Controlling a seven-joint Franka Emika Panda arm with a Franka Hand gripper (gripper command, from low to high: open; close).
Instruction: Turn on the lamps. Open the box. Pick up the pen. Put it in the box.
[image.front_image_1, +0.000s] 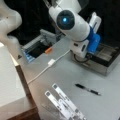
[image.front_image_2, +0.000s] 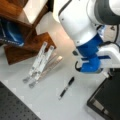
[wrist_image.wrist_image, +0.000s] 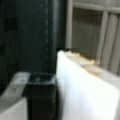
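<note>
Flat white strips (image.front_image_1: 65, 103) on grey table (image.front_image_1: 75, 75), white cable (image.front_image_1: 47, 66), small black tray (image.front_image_1: 37, 48)

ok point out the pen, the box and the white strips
pen (image.front_image_1: 87, 89): a front view, mid barrel
box (image.front_image_1: 105, 57): a front view, pale lined interior
white strips (image.front_image_2: 41, 61): a front view, middle of one strip

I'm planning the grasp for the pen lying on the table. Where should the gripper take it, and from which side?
Probably best from above, at mid-barrel. The pen lies flat on the grey table, apart from the white strips, so fingers could close across its thin width with room on both sides. The gripper is at the box now.
</note>
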